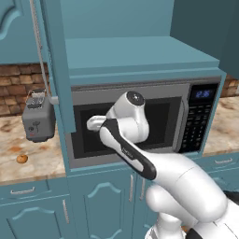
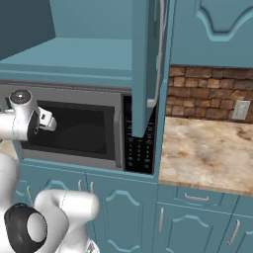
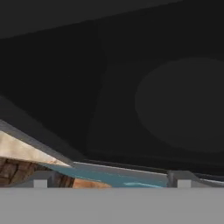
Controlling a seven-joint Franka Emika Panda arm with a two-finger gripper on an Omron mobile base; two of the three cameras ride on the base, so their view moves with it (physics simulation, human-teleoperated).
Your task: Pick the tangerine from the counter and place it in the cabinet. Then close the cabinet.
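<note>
the left base view takes in the tangerine (image 1: 22,158), lying alone on the desk (image 1: 42,161) in front of the grey toaster (image 1: 38,120) and well apart from the arm. the right base view looks instead at a bare stretch of desk (image 2: 207,148), a brick wall (image 2: 207,91) and a wall socket (image 2: 240,109). both show the cabinet (image 1: 140,56) above the microwave (image 1: 135,121) with its doors swung open. the jaws (image 3: 109,178) sit close to the dark microwave door; just two grey tips poke up in the hand view, empty between them, apparently spread wide. the blue clock digits (image 1: 202,94) are too blurred to read.
</note>
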